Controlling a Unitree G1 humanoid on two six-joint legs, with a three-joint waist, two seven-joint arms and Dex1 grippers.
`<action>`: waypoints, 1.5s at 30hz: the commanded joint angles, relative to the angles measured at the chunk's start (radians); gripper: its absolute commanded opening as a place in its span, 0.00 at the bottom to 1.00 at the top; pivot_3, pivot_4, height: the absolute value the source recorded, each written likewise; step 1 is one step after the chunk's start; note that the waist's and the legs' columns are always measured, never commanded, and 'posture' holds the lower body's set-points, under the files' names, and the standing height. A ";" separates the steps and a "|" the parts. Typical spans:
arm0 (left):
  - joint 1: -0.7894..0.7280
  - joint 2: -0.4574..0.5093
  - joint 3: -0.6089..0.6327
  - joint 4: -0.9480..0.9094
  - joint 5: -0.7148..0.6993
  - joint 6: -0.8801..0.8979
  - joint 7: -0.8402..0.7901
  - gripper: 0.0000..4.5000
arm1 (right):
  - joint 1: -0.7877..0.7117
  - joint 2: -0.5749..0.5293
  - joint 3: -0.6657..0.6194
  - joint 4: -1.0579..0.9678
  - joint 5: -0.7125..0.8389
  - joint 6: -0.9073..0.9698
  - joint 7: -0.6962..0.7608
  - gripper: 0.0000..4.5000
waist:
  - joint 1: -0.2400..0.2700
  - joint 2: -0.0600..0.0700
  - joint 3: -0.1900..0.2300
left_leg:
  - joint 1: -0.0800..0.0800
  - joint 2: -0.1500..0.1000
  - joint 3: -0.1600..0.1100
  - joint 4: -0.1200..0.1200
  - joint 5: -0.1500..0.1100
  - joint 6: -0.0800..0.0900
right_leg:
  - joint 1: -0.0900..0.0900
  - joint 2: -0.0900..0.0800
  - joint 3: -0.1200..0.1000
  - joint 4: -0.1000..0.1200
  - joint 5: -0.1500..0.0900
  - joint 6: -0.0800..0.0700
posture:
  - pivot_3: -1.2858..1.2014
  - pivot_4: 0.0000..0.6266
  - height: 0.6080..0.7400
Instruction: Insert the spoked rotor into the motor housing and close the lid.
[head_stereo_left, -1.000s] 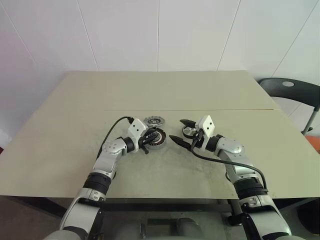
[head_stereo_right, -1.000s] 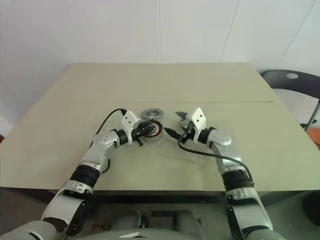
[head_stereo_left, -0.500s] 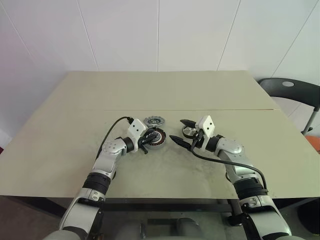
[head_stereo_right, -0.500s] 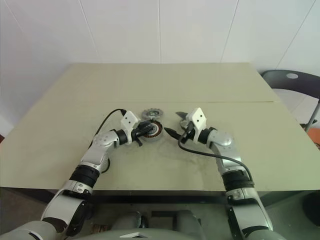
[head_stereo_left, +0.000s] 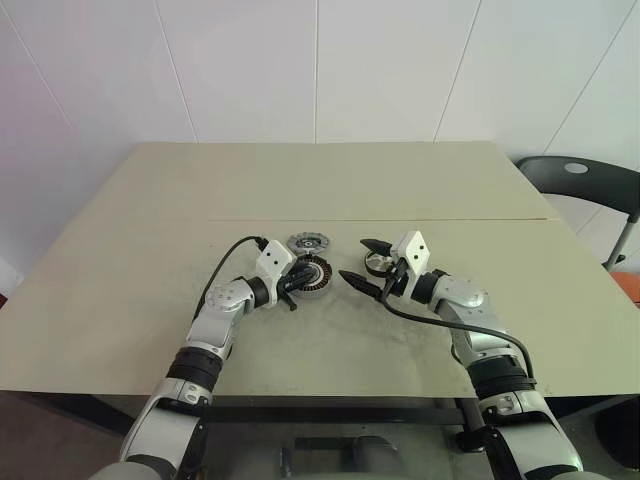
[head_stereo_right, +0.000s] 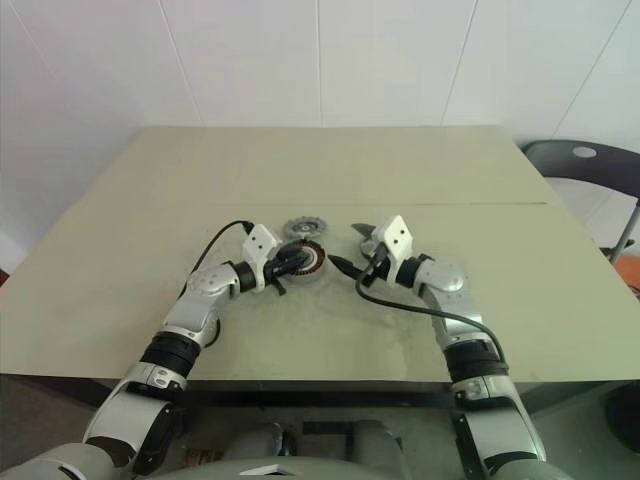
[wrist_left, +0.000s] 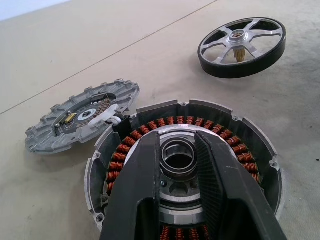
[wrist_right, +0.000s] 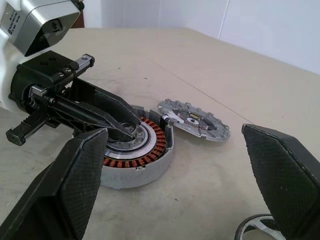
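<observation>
- Nothing has moved since the earlier frames: both arms and all three parts sit as they did a sec ago.
- Left eye view: left claw (head_stereo_left: 297, 280) is at frame centre, its fingers reaching over the motor housing (head_stereo_left: 313, 277) on the table (head_stereo_left: 150, 250). Lid (head_stereo_left: 308, 243) lies just above the housing in frame, touching or nearly so. Right claw (head_stereo_left: 360, 262) is right of centre, spread wide and empty, with the spoked rotor (head_stereo_left: 379, 263) flat on the table betw. or just behind its two fingers.
- Right eye view: same layout. Housing (head_stereo_right: 304, 262) at centre, lid (head_stereo_right: 299, 229) just above it, rotor (head_stereo_right: 372, 245) to the right beside the right claw (head_stereo_right: 353, 247).
- Left wrist view: both fingers (wrist_left: 145, 185) sit inside the housing (wrist_left: 250, 145), one each side of the silvery hub (wrist_left: 178, 157). They look pressed on or close to the hub; real contact can't be confirmed. Lid (wrist_left: 82, 120) is at left, its edge against the housing rim. Rotor (wrist_left: 242, 47) is at upper right, well apart, lying flat w/ axle upright.
- Right wrist view: fingers (wrist_right: 65, 185) stand at the far left and right edges, nothing betw. them. Housing (wrist_right: 137, 155) is centre-left under the left claw (wrist_right: 127, 129); rotor rim (wrist_right: 257, 227) peeks in at lower right.
- Key relation: rotor lies right by the right claw, so the right arm is nearer for the pickup. Rotor then has to travel left in the eye views to the housing, but the left fingers occupy the hub seat and prob. must clear first.
</observation>
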 joint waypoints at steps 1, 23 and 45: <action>-0.010 0.000 0.008 -0.032 -0.015 -0.003 -0.001 0.16 | -0.009 0.005 -0.001 -0.027 0.002 -0.021 -0.003 1.00 | 0.000 0.000 0.000 | 0.000 0.000 0.000 0.000 0.000 0.000 | 0.000 0.000 0.000 0.000 0.000 0.000 | 0.52 0.00 1.00; -0.021 -0.017 0.033 -0.016 -0.025 -0.039 0.083 0.72 | -0.008 0.014 0.010 -0.018 -0.009 -0.035 -0.015 1.00 | 0.000 0.000 0.000 | 0.001 0.000 0.000 0.001 0.000 0.000 | 0.001 0.000 0.000 0.001 0.000 0.000 | 0.52 0.00 1.00; 0.004 -0.048 -0.017 -0.016 -0.006 -0.029 0.061 0.01 | -0.001 0.020 0.015 -0.018 -0.028 -0.045 -0.024 1.00 | 0.000 0.000 0.000 | 0.001 0.000 0.000 0.001 0.000 0.000 | 0.001 0.000 0.000 0.001 0.000 0.001 | 0.52 0.00 1.00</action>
